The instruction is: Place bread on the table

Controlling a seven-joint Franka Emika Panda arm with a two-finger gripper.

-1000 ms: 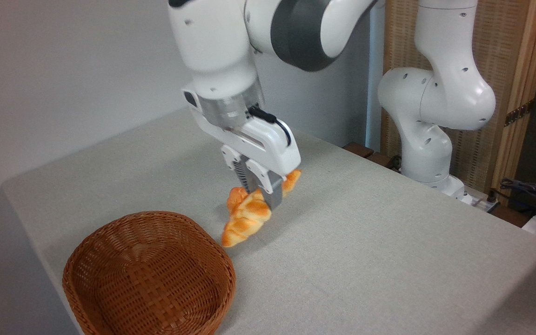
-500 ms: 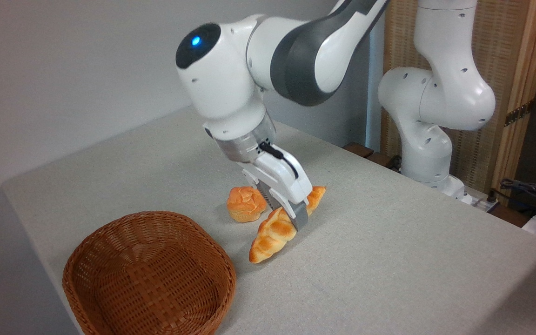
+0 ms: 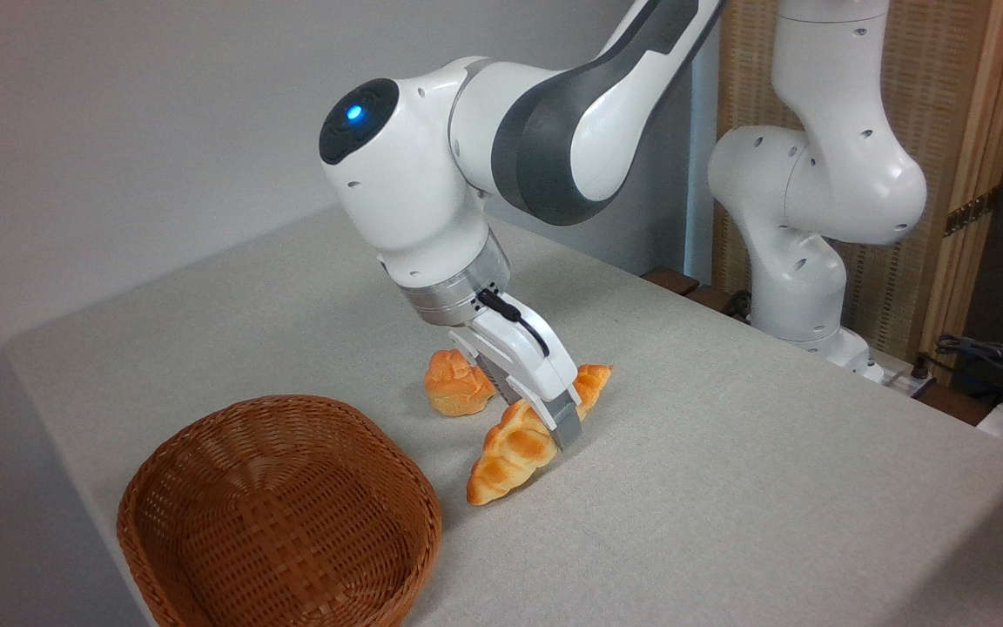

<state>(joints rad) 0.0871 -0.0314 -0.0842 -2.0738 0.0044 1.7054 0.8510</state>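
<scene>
The pincer (image 3: 556,418) is open around the middle of the bread (image 3: 519,442), which lies on the tabletop (image 3: 728,488). A bun (image 3: 456,394) sits just behind; the basket (image 3: 279,514) is near, to the left.

round bun (image 3: 458,394) crowding just left of the claw (image 3: 554,424), basket (image 3: 279,514) blocking front-left, desk (image 3: 728,488) wide open to the right
</scene>
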